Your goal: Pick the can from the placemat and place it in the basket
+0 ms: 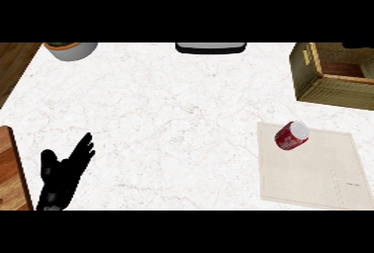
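A red can [291,136] with a silver top stands on the upper left part of a beige placemat [314,173] at the right of the counter. Behind it, in the upper right corner, sits a woven olive-brown basket [321,89], partly cut off by the view's edge. My left hand [62,173] rests open at the lower left, fingers straight and pointing up, far from the can. A bit of my right hand shows at the top right edge, over the basket.
A grey pot [70,49] stands at the back left and a dark and grey object [210,47] at the back middle. Brown wooden edges [11,168] border the white marble counter on the left.
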